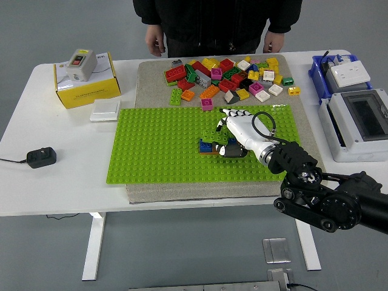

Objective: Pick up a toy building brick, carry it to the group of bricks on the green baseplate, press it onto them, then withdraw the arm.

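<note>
**Right hand over the brick row**

Right hand [233,136], white with a black forearm, reaches in from the lower right and sits directly over the row of bricks [209,147] near the middle of the green baseplate [151,151]. Its fingers curl around a green brick [216,135], held at the fingertips just above the row's left half, presumably so the studs can line up before pressing. The row's right half is hidden beneath the palm. The left hand is not visible.

The loose brick pile [227,76] lies on the grey mat beyond the baseplate's far edge, well apart from the hand. Open baseplate surrounds the row on every side, so the arm looks free to withdraw toward the lower right. A person [215,24] stands at the far side, hands hanging, touching nothing.
</note>
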Available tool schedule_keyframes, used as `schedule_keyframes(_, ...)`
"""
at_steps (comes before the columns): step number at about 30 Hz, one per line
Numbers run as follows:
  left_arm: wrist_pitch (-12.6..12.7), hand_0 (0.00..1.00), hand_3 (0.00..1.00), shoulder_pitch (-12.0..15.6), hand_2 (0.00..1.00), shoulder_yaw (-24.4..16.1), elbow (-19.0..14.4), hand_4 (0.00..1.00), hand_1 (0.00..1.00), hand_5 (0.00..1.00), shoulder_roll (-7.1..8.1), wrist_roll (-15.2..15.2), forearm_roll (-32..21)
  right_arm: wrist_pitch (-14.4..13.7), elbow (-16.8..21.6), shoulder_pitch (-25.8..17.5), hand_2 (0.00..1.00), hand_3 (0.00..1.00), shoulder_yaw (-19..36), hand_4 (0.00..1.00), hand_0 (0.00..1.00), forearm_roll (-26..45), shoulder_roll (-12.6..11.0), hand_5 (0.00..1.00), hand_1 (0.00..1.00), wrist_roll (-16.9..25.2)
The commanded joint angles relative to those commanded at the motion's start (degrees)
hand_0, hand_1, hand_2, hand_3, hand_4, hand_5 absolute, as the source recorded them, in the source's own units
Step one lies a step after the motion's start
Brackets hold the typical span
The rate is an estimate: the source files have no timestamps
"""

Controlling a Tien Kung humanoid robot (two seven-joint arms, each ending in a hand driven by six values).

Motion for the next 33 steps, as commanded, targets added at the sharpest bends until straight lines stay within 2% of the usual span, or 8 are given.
schedule_keyframes(33,0.07,0.66,0.723,-0.23,0.6,0.7,0.0,0.295,0.634,0.762,0.11,-0.03,-0.39,0.51,-3.47,1.51,0.998,0.44,-2.66,0.432,0.964,1.61,1.1,0.313,0.988,1.45)
